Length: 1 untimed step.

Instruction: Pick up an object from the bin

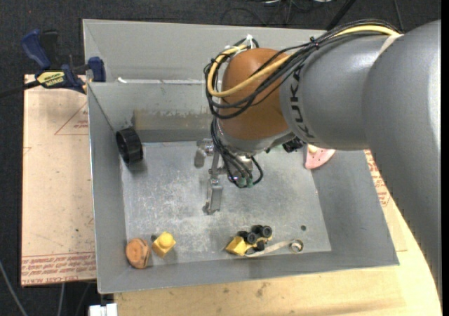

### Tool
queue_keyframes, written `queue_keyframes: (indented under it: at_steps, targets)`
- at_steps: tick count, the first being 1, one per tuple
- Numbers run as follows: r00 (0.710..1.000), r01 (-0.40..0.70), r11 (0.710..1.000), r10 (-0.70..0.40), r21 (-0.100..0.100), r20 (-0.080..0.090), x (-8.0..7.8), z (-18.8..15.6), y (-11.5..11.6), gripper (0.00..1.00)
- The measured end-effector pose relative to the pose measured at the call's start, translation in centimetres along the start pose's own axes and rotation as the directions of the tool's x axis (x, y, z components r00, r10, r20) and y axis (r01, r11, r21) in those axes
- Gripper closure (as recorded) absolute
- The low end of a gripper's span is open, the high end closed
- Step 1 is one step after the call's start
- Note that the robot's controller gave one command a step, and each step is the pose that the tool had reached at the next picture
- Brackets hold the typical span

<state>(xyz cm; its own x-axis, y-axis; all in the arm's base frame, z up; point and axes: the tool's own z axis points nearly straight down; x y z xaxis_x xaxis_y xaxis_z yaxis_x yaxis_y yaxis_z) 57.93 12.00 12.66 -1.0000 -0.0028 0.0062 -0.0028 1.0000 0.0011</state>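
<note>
Hanging over bare floor near the middle of the bin [158,192], the claw [212,201] grips nothing I can see; whether it is apart or together I cannot tell. By my reading no thing is chosen yet. The nearest candidate is the yellow-and-black toy [248,240] at five o'clock from the claw, by the near wall, with a small metal ring [297,245] near it. To do this step well, centre over one thing, clear of the wall, before descending. Also in the bin: a yellow block [164,244] and a brown round lump [138,253] at seven o'clock, a black wheel [129,146] at ten, and a pink thing [319,159] at three, partly under the arm.
</note>
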Motion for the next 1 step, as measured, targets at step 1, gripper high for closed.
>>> queue_keyframes:
  at_steps: [1]
  targets:
    - [1.000, -0.003, 1.000, 0.003, -0.001, 0.007, -0.16, -0.49, -0.06, 0.00]
